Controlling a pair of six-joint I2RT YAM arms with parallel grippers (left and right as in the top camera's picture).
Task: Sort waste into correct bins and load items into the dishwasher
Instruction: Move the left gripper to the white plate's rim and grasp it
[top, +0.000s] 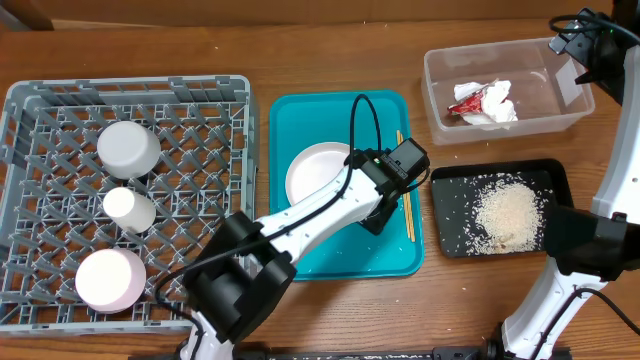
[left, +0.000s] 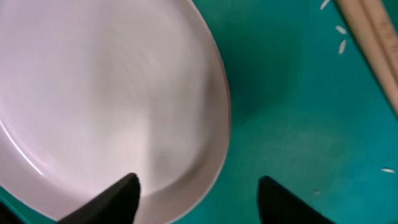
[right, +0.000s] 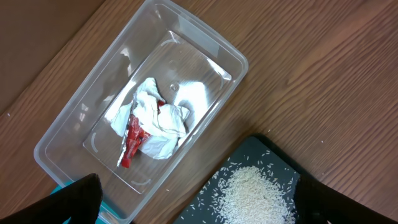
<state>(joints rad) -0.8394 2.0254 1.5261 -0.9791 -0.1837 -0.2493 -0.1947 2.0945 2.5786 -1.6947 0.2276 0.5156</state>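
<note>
The left claw (left: 199, 202) sat right under its wrist camera, partly open. One of its black fingertips (left: 118, 199) was over the inside of the white plate (left: 106, 93) and the other over the bare teal tray (left: 298, 137), with the plate's rim lying in the gap between them. Neither tip could be seen pressing on the rim, so the claw held nothing. The plate lay flat on the teal tray, left of its centre. Beyond it, along the tray's right side, lay the pair of wooden chopsticks (left: 373, 43), side by side, with a few loose rice grains (left: 341, 45) scattered just beside them.

The right claw (right: 205, 205) hung wide open and empty above the tabletop (right: 323, 74), its tips at the lower corners of its own view. Below it stood the clear tub (right: 239, 62), holding the crumpled white napkin (right: 161, 118) with the red wrapper (right: 132, 140) tucked against it. Just beside the tub lay the black tray (right: 267, 155), carrying a heap of rice (right: 258, 193) with stray grains around it.

Farthest off, at the tabletop's left end, the grey dish rack (top: 130, 85) held three white pieces in a column. These were a bowl (top: 128, 148), a small cup (top: 129, 210) and another round dish (top: 110, 278).
</note>
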